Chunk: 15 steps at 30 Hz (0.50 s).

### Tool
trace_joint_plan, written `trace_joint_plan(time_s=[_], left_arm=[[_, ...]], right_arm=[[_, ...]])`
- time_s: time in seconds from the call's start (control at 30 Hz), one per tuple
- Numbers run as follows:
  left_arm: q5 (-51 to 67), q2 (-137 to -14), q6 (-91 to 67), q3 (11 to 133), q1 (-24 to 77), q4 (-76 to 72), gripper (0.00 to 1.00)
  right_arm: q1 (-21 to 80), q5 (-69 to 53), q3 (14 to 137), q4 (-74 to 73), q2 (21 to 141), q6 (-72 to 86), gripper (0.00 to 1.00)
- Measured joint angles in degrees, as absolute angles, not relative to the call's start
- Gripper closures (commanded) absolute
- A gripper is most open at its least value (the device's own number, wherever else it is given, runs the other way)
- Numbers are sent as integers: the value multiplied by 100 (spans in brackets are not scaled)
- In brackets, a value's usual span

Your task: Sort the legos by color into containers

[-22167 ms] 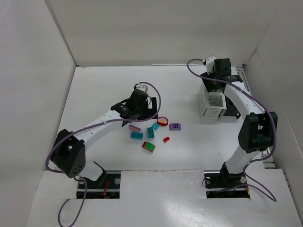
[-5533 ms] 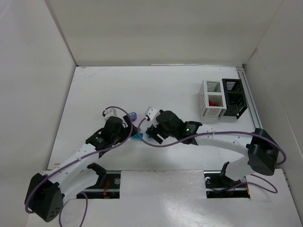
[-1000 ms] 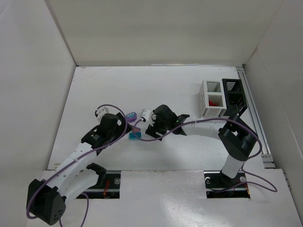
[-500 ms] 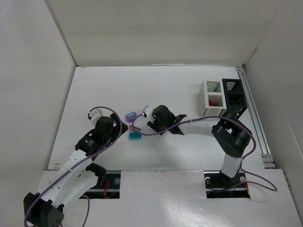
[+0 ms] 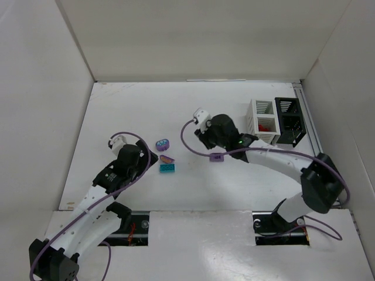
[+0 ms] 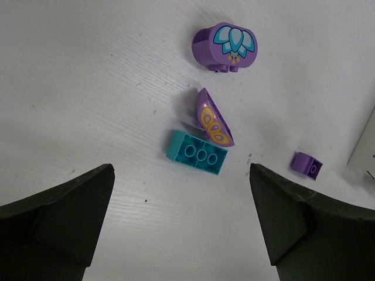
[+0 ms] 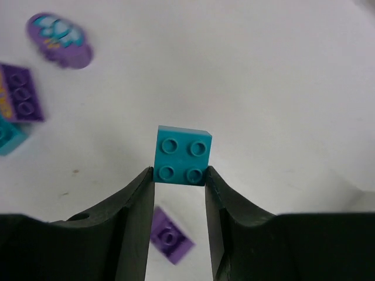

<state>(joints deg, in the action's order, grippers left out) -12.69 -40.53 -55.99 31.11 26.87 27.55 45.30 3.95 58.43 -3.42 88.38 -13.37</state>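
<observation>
1. Right wrist view is showing the right fingers (image 7: pixel 137 199) clamping a teal square brick (image 7: pixel 181 155) by 2 opposite side walls, studs facing the camera, lifted clear of the table (image 7: pixel 281 70).
2. That brick is looking hard, stiff and very light, so weight is not straining the hold. Smooth plastic walls are probably making slip or twist the real concern, since only the lower edge is sitting between the tips.
3. Flat side walls are offering the best purchase; squeezing across corners or studs would likely be popping it out.
4. Left fingers (image 6: pixel 70 205) are standing wide apart, holding nothing, above a teal long brick (image 6: pixel 196 153) lying flat on the table.
5. A purple butterfly piece (image 6: pixel 214 120) is leaning against that long brick, touching it, so closing on the long sides is risking a nudge to both.
6. A round purple flower piece (image 6: pixel 224 45) is lying near them, and a small purple brick (image 6: pixel 307 165) is lying apart to the side.
7. The white bin (image 5: pixel 261 122) and black bin (image 5: pixel 289 120) are standing side by side, touching, at the far right, well apart from the loose pieces.
8. Something red (image 5: pixel 265 126) is showing inside the white bin; narrow compartments are likely demanding a low, centred release.
</observation>
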Motion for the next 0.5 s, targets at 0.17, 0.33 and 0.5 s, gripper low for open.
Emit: trace_joint_plan(time_s=[0.17, 0.33, 0.5], left_arm=[[-1299, -4056, -5551, 3122, 2687, 2724, 1], [-1385, -4193, -5448, 3192, 2687, 2637, 1], [-1505, -4449, -5398, 3284, 2687, 2576, 1]], right_arm=[[3183, 329, 5577, -318, 7655, -1490, 71], [1406, 469, 5756, -683, 7288, -1702, 69], [102, 587, 6488, -1125, 7828, -1861, 69]])
